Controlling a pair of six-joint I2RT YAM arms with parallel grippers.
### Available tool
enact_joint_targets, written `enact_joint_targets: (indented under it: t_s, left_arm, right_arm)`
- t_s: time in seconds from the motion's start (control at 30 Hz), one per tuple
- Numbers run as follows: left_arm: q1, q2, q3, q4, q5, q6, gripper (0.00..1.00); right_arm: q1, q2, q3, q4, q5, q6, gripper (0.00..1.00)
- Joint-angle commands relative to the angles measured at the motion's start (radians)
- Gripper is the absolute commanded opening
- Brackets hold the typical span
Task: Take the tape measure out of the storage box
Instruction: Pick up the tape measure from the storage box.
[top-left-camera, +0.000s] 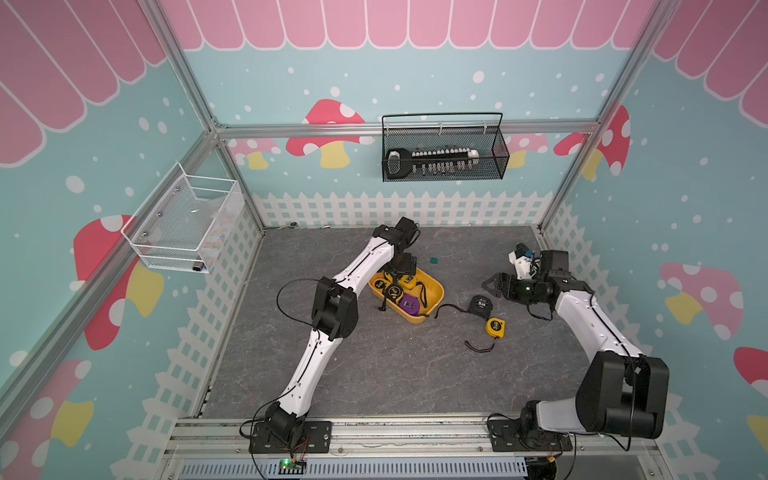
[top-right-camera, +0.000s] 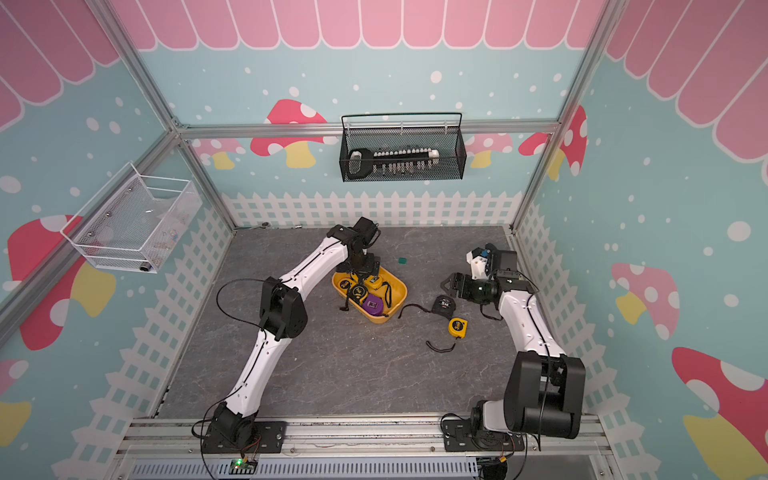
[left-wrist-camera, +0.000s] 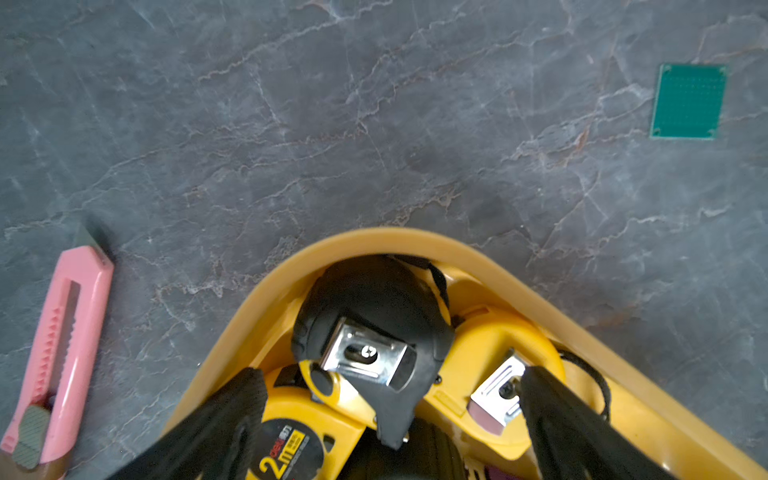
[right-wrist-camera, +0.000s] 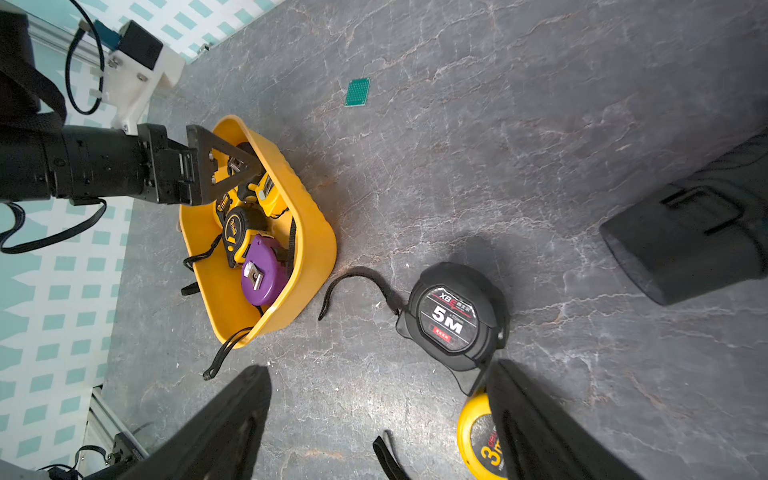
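1. My left end effector (left-wrist-camera: 388, 376) is released, its jaws spread wide, and hangs low inside the storage box (left-wrist-camera: 374, 237). A black tape measure (left-wrist-camera: 374, 299) lies between its fingers, clip side up, and is not grasped.
2. Just beside that one, in the same box, lie a yellow 2m tape measure (left-wrist-camera: 291, 449) and a clip-backed yellow tape measure (left-wrist-camera: 498, 345). A purple tape measure (right-wrist-camera: 266, 270) lies toward the box's other end.
3. My right end effector (right-wrist-camera: 378, 374) is likewise released, jaws well apart, with only bare counter (right-wrist-camera: 498, 124) between its fingers. It grasps nothing.
4. Outside the box, near my right end effector, a black 5M tape measure (right-wrist-camera: 453, 318) rests label up on the counter. Just beside it lies a yellow 3m tape measure (right-wrist-camera: 478, 440). The 5M strap curls toward the box wall.
5. Farther out on the counter, a pink utility knife (left-wrist-camera: 62, 345) lies to one side of the box, and a green square board (left-wrist-camera: 688, 102) lies well apart from it.
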Motion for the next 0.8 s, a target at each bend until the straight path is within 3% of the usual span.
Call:
enact_joint_targets:
  t_s: [0.0,0.1,0.37,0.6,0.77]
  left_arm:
    - [0.002,0.035,0.023,0.019,-0.015,-0.041,0.98]
    - [0.001,0.046,0.008,0.027,-0.015,-0.062,0.97]
    - [0.002,0.077,-0.029,0.053,0.016,-0.092,0.79]
    - [0.004,0.084,-0.048,0.056,0.044,-0.085,0.75]
    - [0.004,0.076,-0.068,0.070,0.081,-0.065,0.55]
  right_arm:
    - [0.002,-0.018,-0.030,0.059,-0.037,-0.015,0.88]
    - [0.003,-0.007,-0.047,0.075,-0.051,-0.019,0.88]
    - [0.008,-0.008,-0.085,0.122,-0.065,-0.022,0.88]
    - [0.019,-0.023,-0.104,0.129,-0.065,-0.021,0.89]
    - [0.028,-0.032,-0.117,0.130,-0.073,-0.015,0.89]
